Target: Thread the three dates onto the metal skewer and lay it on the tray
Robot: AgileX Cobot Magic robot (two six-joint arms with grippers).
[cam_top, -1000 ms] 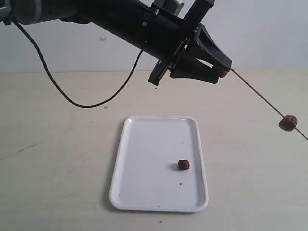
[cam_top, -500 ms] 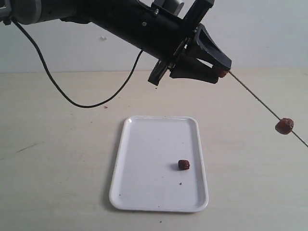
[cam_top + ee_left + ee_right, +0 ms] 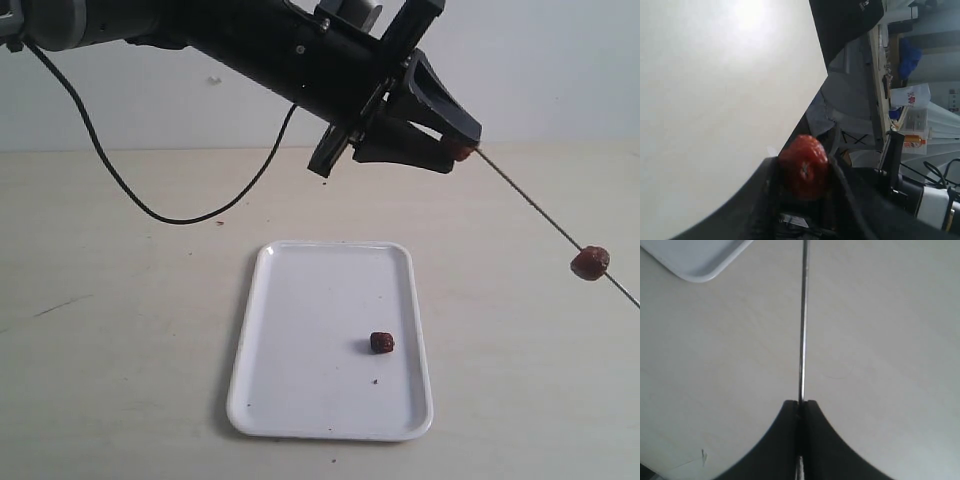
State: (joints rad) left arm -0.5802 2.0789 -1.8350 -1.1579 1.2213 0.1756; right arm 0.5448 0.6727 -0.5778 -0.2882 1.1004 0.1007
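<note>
Left claw (image 3: 463, 146) hangs above the worktop (image 3: 120, 260), past the far end of the tray (image 3: 300, 300), its two black fingers clamped on the held date (image 3: 466, 153). In the exterior view only a reddish sliver of that fruit peeks out past the fingertips. The left wrist view shows it much larger, wedged between the dark fingers, with their lower parts blurred.

The metal skewer (image 3: 530, 205) slants from the held date down to the right edge of the exterior view, where it is cut off. Its point is lost against the date and the fingertips, so whether it has gone into the fruit cannot be told. The threaded date (image 3: 590, 263) sits on the rod well along from the left claw, in the air off the tray's right side.

Right claw (image 3: 800, 406) lies outside the exterior view. Its wrist view shows it pressed together on the skewer, with only one corner of the tray visible beyond.

The loose date (image 3: 382, 342) lies on the tray, toward its near right part, apart from both claws
</note>
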